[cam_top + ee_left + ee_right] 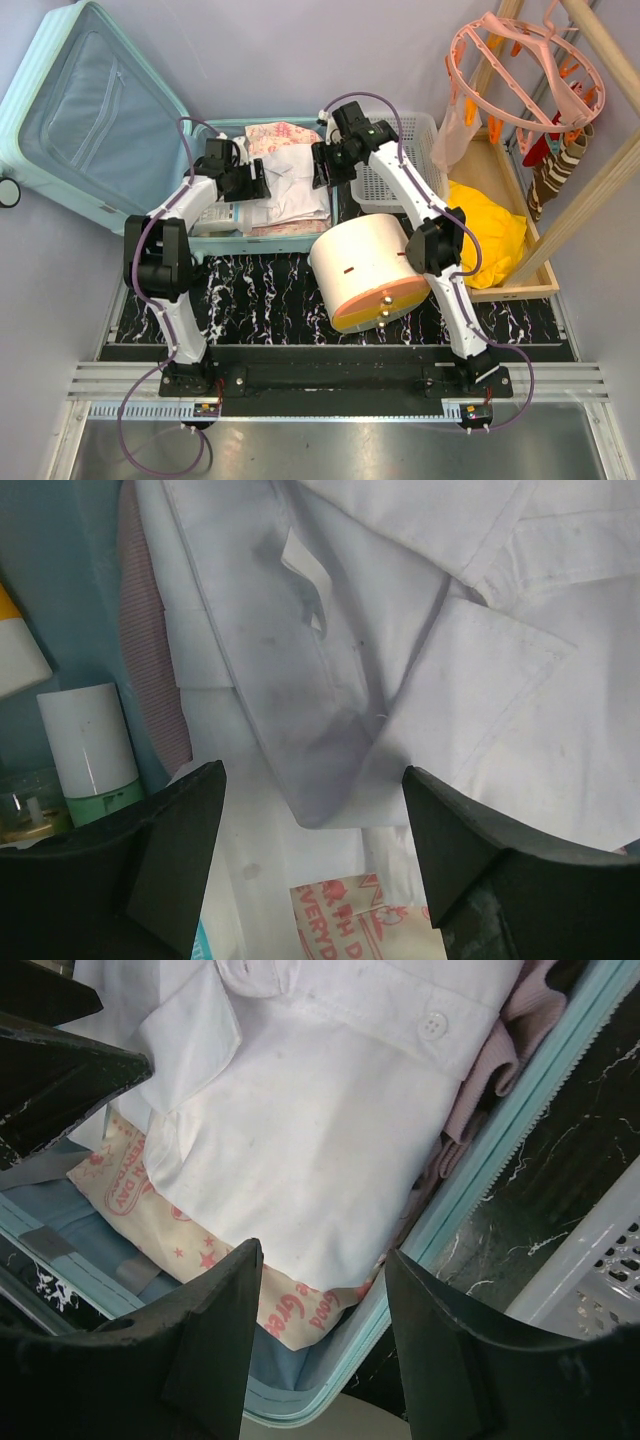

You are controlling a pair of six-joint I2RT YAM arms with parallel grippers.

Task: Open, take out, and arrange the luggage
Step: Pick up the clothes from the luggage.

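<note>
The luggage, a pale mint hard-shell case with grey-blue lining, lies open at the far left of the tabletop, lid thrown back, packed with clothes. I judge the taking-out step is in hand. My left pincer and right pincer hover spread over a white shirt, pinching nothing. The next move calls for lowering, closing on cloth, then lifting.
</note>
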